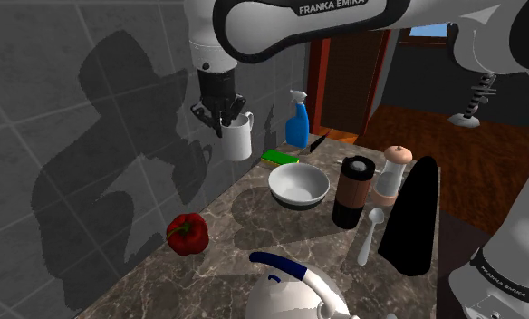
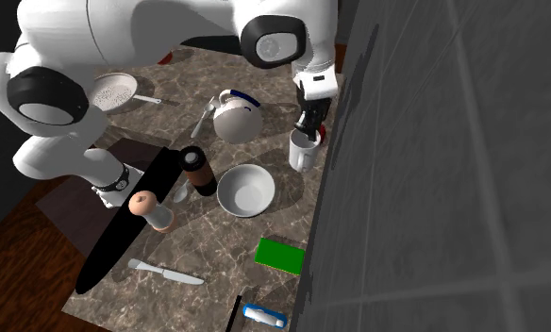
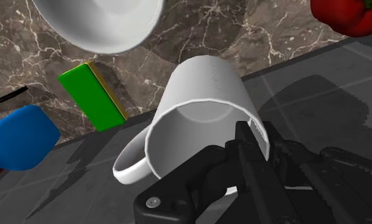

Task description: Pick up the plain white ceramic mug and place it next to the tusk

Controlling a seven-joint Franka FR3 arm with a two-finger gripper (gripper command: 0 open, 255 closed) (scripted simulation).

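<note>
My gripper [image 1: 225,118] is shut on the rim of a plain white mug [image 1: 238,138] and holds it in the air close to the grey tiled wall. In the wrist view the fingers [image 3: 258,137] pinch the mug's [image 3: 204,95] wall, one inside the rim and one outside, and the handle points away to the side. The second exterior view shows the mug [image 2: 304,153] hanging under the gripper [image 2: 310,127] beside the wall. The tusk [image 1: 415,217], a tall black curved shape, stands at the counter's edge on the shoulder view's right, far from the mug.
On the marble counter [image 1: 235,213] lie a white bowl [image 1: 299,186], a green sponge [image 1: 279,157], a blue spray bottle [image 1: 297,122], a red pepper [image 1: 187,233], a dark grinder [image 1: 352,192], a pale mill [image 1: 394,172], a white spoon [image 1: 370,234] and a kettle [image 1: 294,290].
</note>
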